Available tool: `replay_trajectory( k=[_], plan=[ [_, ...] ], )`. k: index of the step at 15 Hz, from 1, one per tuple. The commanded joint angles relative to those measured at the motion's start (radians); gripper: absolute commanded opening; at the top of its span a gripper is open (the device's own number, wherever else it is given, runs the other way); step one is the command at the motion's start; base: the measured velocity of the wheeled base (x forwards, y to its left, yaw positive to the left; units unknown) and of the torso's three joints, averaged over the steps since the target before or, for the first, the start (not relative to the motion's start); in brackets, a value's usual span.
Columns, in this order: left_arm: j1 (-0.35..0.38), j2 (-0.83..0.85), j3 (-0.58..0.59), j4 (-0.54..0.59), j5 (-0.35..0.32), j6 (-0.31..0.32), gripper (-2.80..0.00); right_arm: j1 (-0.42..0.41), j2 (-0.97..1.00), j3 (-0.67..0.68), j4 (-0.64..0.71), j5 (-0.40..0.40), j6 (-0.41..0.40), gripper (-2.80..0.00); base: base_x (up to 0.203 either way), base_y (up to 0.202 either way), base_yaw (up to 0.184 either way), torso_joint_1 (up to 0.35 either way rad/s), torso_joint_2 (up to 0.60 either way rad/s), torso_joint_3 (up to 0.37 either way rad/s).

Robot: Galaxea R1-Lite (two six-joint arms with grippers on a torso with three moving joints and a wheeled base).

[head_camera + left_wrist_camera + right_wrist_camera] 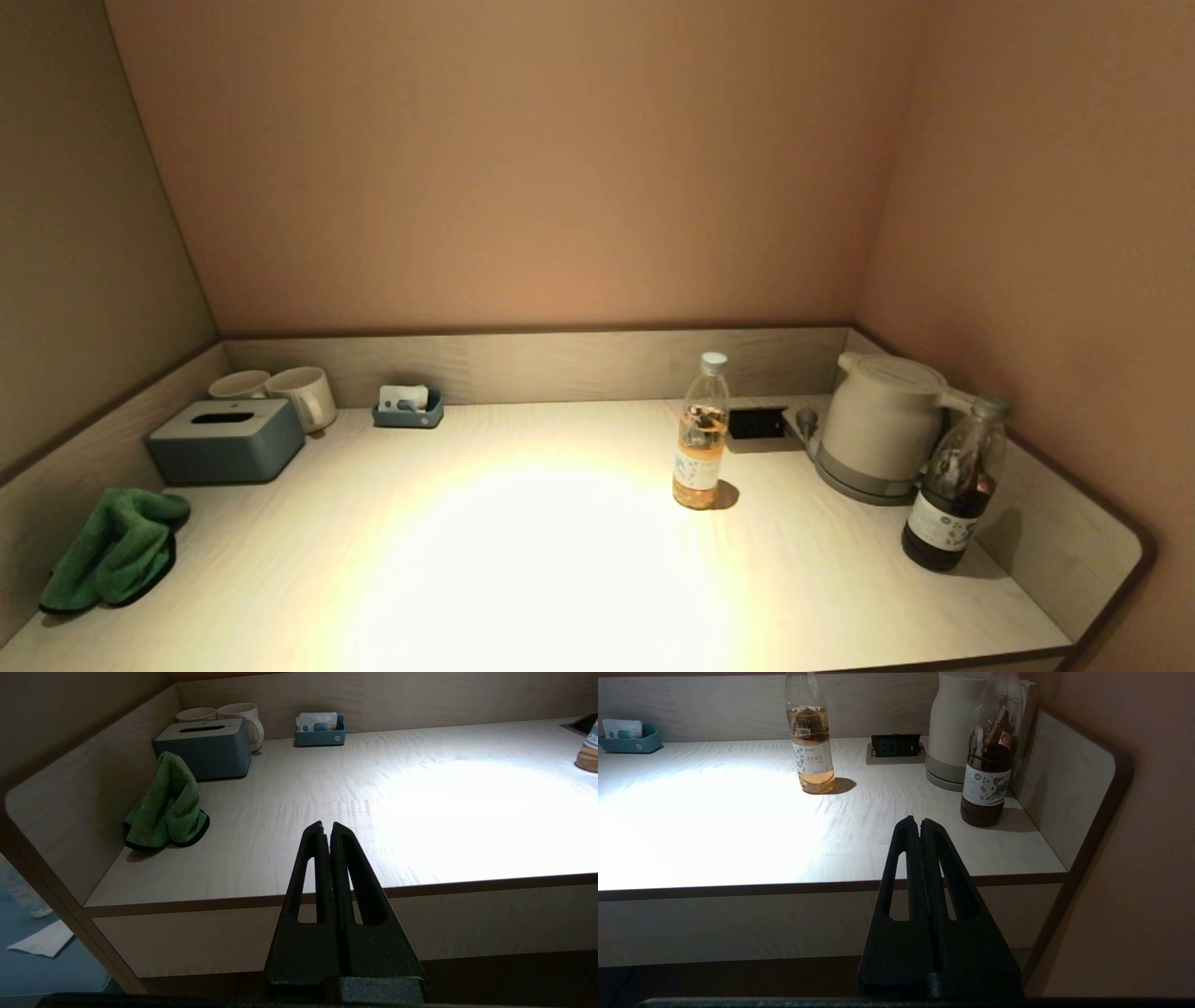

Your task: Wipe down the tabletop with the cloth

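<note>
A crumpled green cloth lies at the left edge of the pale wooden tabletop, leaning against the left side panel; it also shows in the left wrist view. My left gripper is shut and empty, held above and in front of the table's front edge, well to the right of the cloth. My right gripper is shut and empty, also in front of the table edge, near the right end. Neither gripper shows in the head view.
A blue-grey tissue box, two white mugs and a small blue tray stand at the back left. A tea bottle stands mid-right, a socket panel, a white kettle and a dark bottle at the right.
</note>
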State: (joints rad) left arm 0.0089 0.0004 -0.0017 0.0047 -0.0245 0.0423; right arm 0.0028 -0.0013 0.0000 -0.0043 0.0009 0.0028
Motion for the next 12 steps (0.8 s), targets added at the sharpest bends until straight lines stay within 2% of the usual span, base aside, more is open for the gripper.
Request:
replay_trajectory(
  k=[1, 12],
  plan=[
    [0.000, 0.000, 0.000, 0.000, 0.000, 0.001, -2.80, 0.000, 0.001, 0.000, 0.000, 0.001, 0.000, -2.80, 0.000, 0.000, 0.000, 0.000, 0.00, 0.000],
    [0.000, 0.000, 0.000, 0.000, 0.000, 0.001, -2.80, 0.000, 0.001, 0.000, 0.000, 0.001, 0.000, -2.80, 0.000, 0.000, 0.000, 0.000, 0.00, 0.000]
  ],
)
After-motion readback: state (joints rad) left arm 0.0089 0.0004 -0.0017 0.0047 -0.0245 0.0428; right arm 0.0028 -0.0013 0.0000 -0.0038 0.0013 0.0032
